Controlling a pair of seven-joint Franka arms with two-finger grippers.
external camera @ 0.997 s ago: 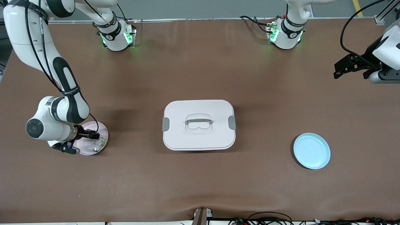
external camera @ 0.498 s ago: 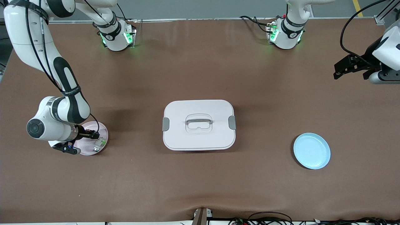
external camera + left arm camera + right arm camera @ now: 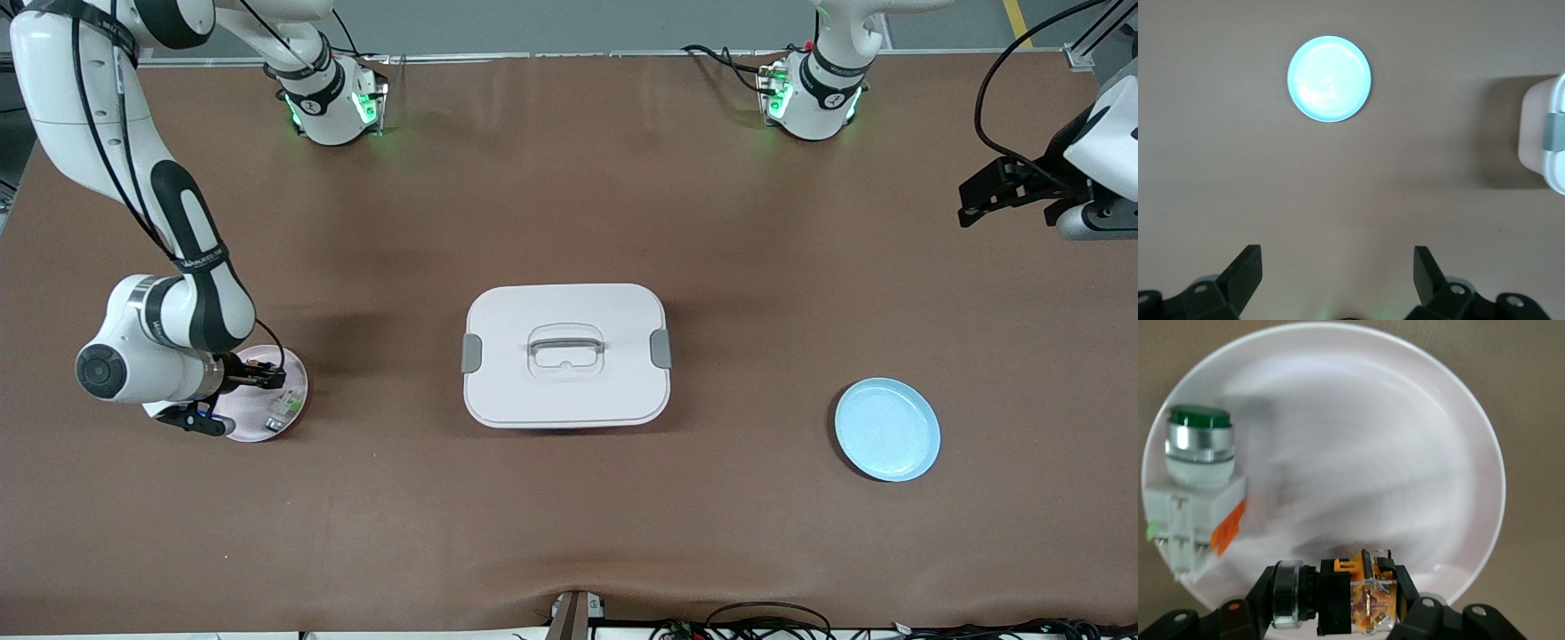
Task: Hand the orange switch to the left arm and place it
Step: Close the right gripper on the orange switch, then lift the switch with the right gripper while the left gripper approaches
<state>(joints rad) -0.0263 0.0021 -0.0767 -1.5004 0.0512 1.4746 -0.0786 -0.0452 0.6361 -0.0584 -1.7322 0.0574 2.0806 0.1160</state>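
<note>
A robotics lab or test cell, by the look of it. Two white arms are bolted along one edge of a wide table (image 3: 569, 533) covered in brown matting, their bases (image 3: 331, 105) lit by green status lights. Bundled cables (image 3: 765, 622) trail along the table's edge nearest the front camera. What is probably a grey floor with a yellow line (image 3: 1016, 22) shows past the bases.

The orange switch (image 3: 1338, 599) is tiny, black, with orange marks and a shiny ring. It lies on its side between the shut jaws of the right gripper (image 3: 1338, 603), over a pink plate (image 3: 1405, 453). The box (image 3: 566, 356) is big and white, with grey latches and a grey handle. It sits closed in the middle of the table (image 3: 569, 516).
</note>
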